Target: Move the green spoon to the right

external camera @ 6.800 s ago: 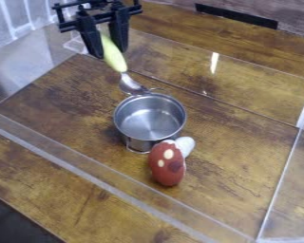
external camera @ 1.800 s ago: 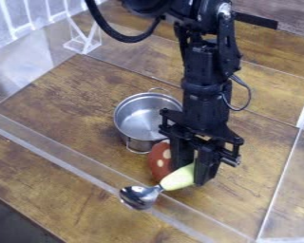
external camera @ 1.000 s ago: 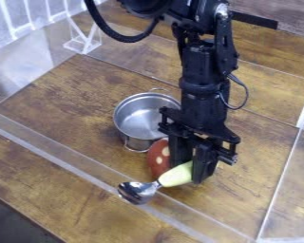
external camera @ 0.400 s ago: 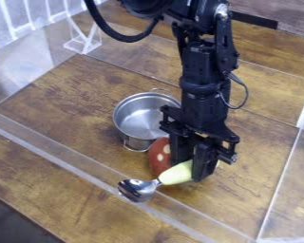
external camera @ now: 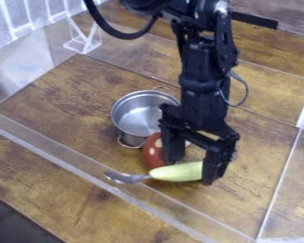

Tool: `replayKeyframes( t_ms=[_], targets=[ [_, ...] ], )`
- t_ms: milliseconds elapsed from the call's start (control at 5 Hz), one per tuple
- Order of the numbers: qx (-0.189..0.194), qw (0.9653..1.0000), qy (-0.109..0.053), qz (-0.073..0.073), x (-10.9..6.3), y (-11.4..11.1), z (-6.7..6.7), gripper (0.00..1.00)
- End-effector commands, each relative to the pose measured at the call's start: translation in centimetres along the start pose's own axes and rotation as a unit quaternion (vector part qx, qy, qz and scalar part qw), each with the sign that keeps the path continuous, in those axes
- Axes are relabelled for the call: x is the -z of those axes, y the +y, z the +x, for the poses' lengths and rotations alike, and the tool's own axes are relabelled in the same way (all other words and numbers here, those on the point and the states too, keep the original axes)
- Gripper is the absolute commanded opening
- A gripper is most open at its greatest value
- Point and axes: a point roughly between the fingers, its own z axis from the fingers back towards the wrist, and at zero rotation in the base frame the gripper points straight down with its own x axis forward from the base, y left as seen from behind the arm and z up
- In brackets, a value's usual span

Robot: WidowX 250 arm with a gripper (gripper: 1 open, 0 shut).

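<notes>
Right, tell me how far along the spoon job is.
The green spoon lies in front of the steel pot, beside the mushroom toy, so the move looks made. The gripper stands open around its handle; backing away seems left.

A: Surface?
B: Brown wood-grain bench (external camera: 53,95), spanning the frame.
A: On it?
B: Steel pot (external camera: 138,114), centre; red toy (external camera: 154,152) just below; green spoon (external camera: 178,172), lower centre, bowl pointing left.

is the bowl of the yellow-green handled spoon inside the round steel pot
No, the shiny silver bowl of the yellow-green handled spoon lies outside the round steel pot, off to the left of the handle.
</notes>
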Motion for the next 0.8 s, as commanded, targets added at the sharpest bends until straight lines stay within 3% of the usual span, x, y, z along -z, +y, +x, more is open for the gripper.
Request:
replayKeyframes(
  t_ms=[0, 200, 600],
  targets=[
    [0.005, 0.9985, -0.054, 0.005, -3.58, -0.2, -0.43, 1.0],
    [0.004, 0.9981, -0.061, 0.007, -3.97, -0.21, -0.55, 1.0],
    [0.001, 0.9981, -0.061, 0.011, -3.7, 0.0, -0.69, 1.0]
  ],
)
